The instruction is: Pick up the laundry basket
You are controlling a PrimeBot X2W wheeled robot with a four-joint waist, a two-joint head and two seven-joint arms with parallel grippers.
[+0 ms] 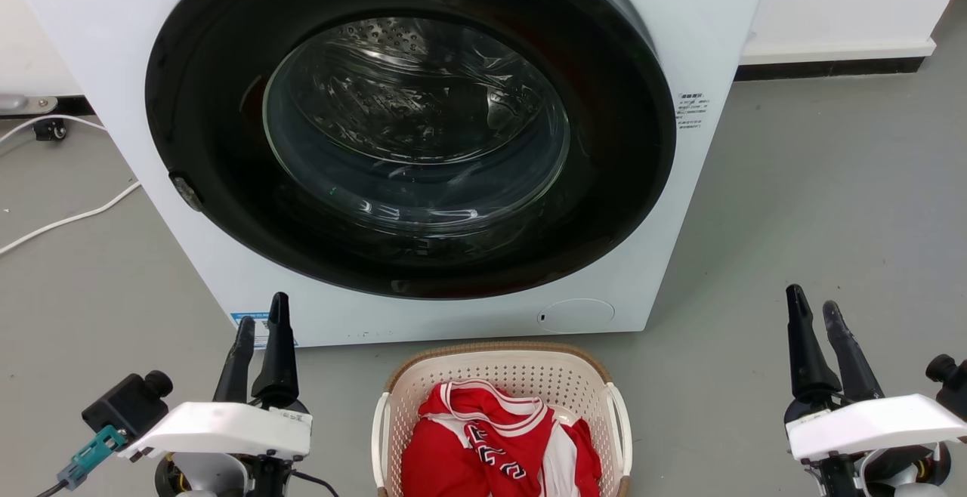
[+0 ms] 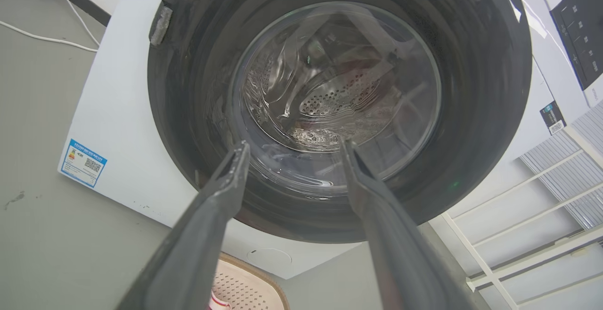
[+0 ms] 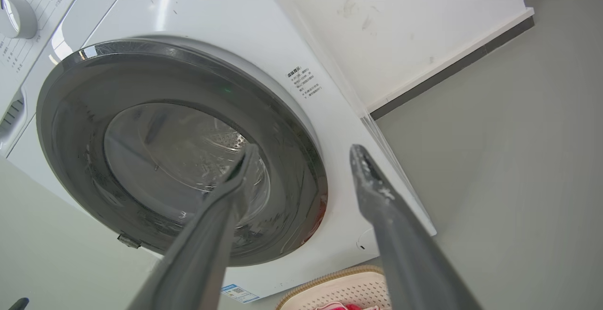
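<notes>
The laundry basket (image 1: 498,376) sits on the floor at the bottom centre of the head view, cream-white and perforated with a brown woven rim and white side handles. A red and white garment (image 1: 483,444) lies in it. Its far rim also peeks in at the bottom of the left wrist view (image 2: 254,281) and the right wrist view (image 3: 339,286). My left gripper (image 1: 261,323) stands open to the left of the basket, fingers pointing up and apart from it. My right gripper (image 1: 812,308) is open to the right, also clear of it.
A white front-loading washing machine (image 1: 710,44) with a dark round door (image 1: 408,119) stands just behind the basket. White cables (image 1: 68,217) run over the grey floor at the left. A white wall with a dark skirting (image 1: 831,66) is at the back right.
</notes>
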